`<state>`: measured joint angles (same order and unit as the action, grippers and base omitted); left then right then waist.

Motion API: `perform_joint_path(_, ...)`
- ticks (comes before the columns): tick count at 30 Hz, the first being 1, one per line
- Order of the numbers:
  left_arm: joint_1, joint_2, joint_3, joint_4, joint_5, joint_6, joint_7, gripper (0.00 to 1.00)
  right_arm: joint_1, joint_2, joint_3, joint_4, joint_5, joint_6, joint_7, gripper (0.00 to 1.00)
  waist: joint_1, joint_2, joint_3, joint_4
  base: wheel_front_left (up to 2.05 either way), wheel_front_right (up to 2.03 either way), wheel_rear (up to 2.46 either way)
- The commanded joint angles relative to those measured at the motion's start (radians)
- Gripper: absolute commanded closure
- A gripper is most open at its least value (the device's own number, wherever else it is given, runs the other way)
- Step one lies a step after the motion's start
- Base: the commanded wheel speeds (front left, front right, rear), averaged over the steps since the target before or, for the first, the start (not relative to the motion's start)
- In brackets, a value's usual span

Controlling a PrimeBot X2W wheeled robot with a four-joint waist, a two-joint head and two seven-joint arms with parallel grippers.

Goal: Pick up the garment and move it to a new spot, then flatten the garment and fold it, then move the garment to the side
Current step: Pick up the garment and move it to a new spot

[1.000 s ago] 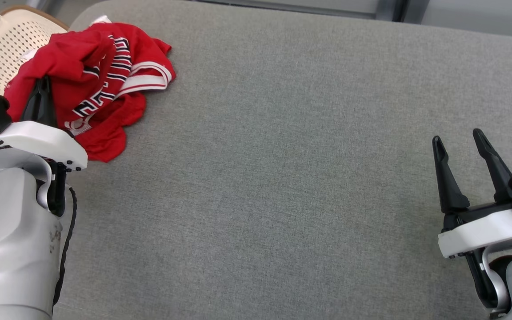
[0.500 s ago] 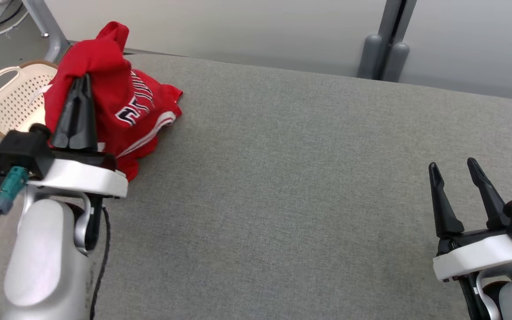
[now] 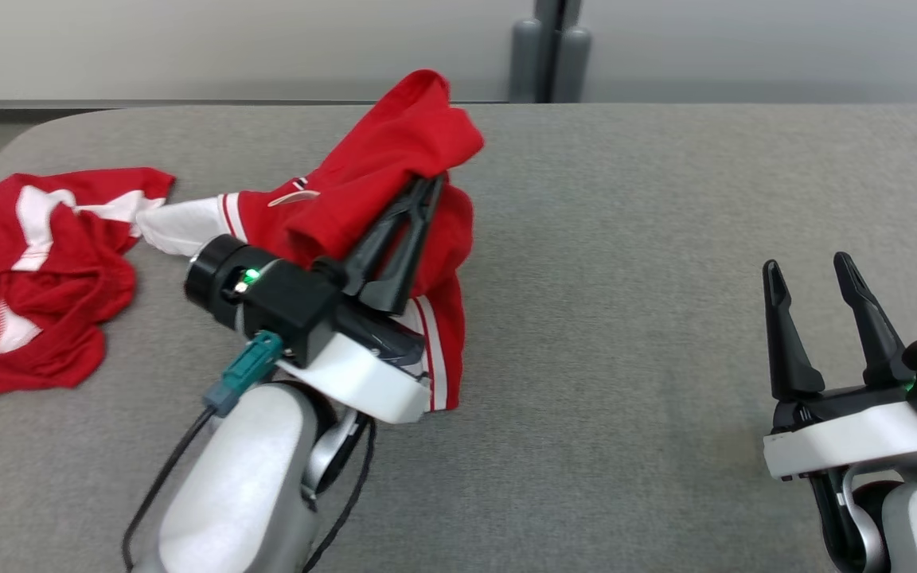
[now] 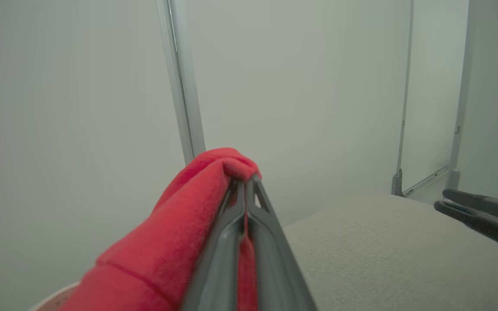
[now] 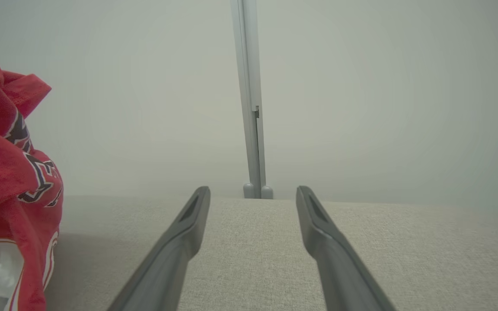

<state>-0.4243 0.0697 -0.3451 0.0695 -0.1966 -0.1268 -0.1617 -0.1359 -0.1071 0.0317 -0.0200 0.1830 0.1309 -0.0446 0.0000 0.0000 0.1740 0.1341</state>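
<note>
Red garment: pinched by a fold near its top and held up over the left-middle of the grey tabletop. Its white-striped lower part drapes down beside the wrist and seems to reach the surface.
Left fingers: clenched on that fold, tips pressed together with cloth bunched over them. They angle up and away, so most of the fabric hangs free rather than dragging.
Right fingers: spread apart, holding nothing, low at the right and well apart from the garment. Likely on hand to take a second corner.
Other red cloth: crumpled at the tabletop's left edge. Whether it touches the held piece I cannot tell.
Step in hand: carrying the garment to a new spot, probably the bare stretch in the middle, where there is room to spread and fold it.
</note>
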Motion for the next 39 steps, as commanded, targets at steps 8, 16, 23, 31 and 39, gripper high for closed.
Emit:
perform_joint_path(8,-0.127,-0.011,-0.268,0.068,-0.067,-0.004,0.036,1.0,-0.035,0.034,0.006,0.05,0.023,0.0,-0.066,0.0,0.0,0.0,0.16,-0.325,0.0,0.0,0.0)
perform_joint_path(16,-0.152,-0.003,-0.399,0.268,-0.126,-0.004,0.053,1.0,-0.045,0.051,0.002,0.121,0.046,0.0,-0.133,0.0,0.0,0.0,0.227,-0.416,0.0,0.0,0.0)
perform_joint_path(23,-0.167,0.009,-0.46,0.338,-0.164,-0.004,-0.001,0.0,-0.069,0.054,0.007,0.153,0.04,0.0,-0.153,0.0,0.0,0.0,0.217,-0.373,0.0,0.0,0.0)
perform_joint_path(31,-0.113,0.011,-0.436,0.236,-0.193,0.026,-0.077,0.0,-0.06,0.042,-0.007,0.148,0.014,0.0,-0.132,0.0,0.0,0.0,0.144,-0.281,0.0,0.0,0.0)
perform_joint_path(39,0.0,0.091,-0.229,0.125,-0.243,0.168,-0.102,0.0,-0.02,0.013,-0.017,0.104,-0.003,0.0,-0.078,0.0,0.0,0.0,0.065,-0.162,0.0,0.0,0.0)
